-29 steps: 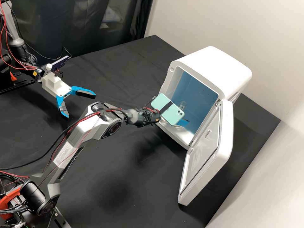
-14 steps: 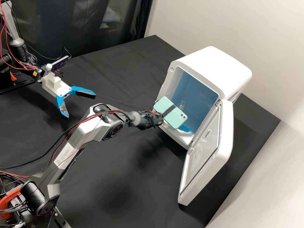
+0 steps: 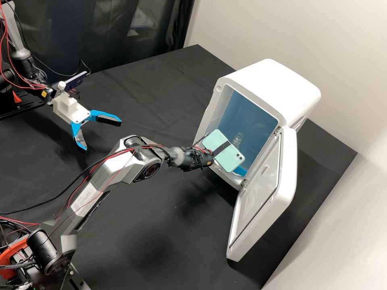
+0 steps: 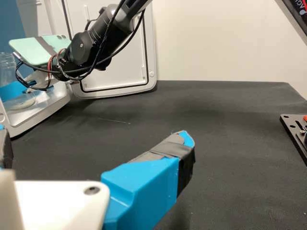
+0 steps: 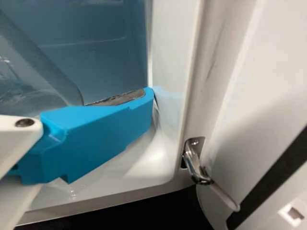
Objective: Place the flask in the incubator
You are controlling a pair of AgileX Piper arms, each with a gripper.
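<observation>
- The flask point(image 3: 238, 139) is inside the incubator point(image 3: 278, 86), low in the blue-lined chamber and towards the hinge side of the opening. Its clear neck rises just behind the mint-green phone point(image 3: 223, 150) strapped to the right arm's wrist.
- The right gripper point(image 3: 240, 170) is inside the chamber, just above the white floor. In the right wrist view the flask's glass point(image 5: 33, 81) lies beside the one blue finger point(image 5: 96, 127) that shows there, and the tool is not pinching the flask. The other finger is hidden.
- That finger's tip sits close to the chamber's side wall, near the metal hinge point(image 5: 195, 163) at the bottom corner of the frame.
- In the left wrist view the flask point(image 4: 6, 64) stands upright at the chamber's mouth, with the right arm's dark wrist point(image 4: 91, 43) and its red and black cables stretched in front of it.
- The door point(image 3: 262, 193) is swung fully open on the side of the box nearest the camera, and its lower edge rests on the black bench point(image 3: 161, 225).
- The left gripper point(image 3: 102, 133) hangs above the bench well apart from the incubator. Its two blue fingers are spread wide with nothing between them.
- A small dark phone point(image 3: 76, 80) sits on top of the left arm's wrist.
</observation>
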